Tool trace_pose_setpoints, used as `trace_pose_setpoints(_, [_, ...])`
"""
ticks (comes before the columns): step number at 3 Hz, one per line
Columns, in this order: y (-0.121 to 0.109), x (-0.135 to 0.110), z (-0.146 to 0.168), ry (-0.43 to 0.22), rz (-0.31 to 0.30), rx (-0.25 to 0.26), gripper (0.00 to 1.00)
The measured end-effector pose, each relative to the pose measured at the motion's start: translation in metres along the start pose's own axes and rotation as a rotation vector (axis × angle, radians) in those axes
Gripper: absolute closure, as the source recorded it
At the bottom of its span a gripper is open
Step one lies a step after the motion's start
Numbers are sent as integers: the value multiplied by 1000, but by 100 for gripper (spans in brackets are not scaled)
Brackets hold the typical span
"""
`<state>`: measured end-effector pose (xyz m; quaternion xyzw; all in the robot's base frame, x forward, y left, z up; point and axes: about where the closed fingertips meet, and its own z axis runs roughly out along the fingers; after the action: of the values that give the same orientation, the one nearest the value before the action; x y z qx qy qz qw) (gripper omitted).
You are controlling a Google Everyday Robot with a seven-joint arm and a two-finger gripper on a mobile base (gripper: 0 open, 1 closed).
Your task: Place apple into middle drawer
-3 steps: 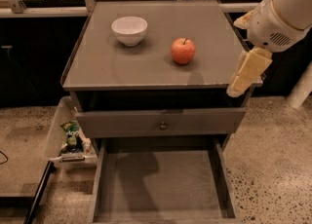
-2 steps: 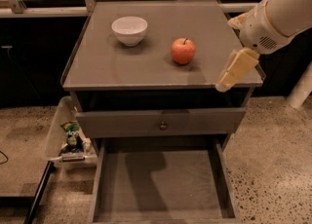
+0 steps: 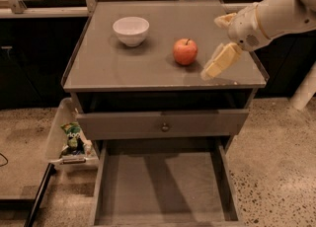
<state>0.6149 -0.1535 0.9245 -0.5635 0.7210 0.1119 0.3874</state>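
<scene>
On the cabinet top, right of the white bowl, your apple sits stem-up, with the open middle drawer below it. Expect it to be firm, light, smooth-skinned and ready to roll, so grip it across its widest girth. Just right of it hangs the gripper; the claw is wide open.

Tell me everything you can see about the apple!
The apple is small, round and red-orange, with a short dark stem pointing up. Its skin looks smooth and slightly shiny. It sits upright on the grey cabinet top, to the right of the white bowl, apart from it. The end effector hangs close on its right side without touching it.
</scene>
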Motion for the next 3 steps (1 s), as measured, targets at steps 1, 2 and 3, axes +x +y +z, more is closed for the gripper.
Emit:
trace_pose_setpoints(1, [-13, 0, 27, -73, 41, -58, 0])
trace_pose_setpoints(2, [-24, -2, 50, -99, 60, -104, 0])
trace_pose_setpoints(3, [-35, -4, 69, -82, 50, -112, 0])
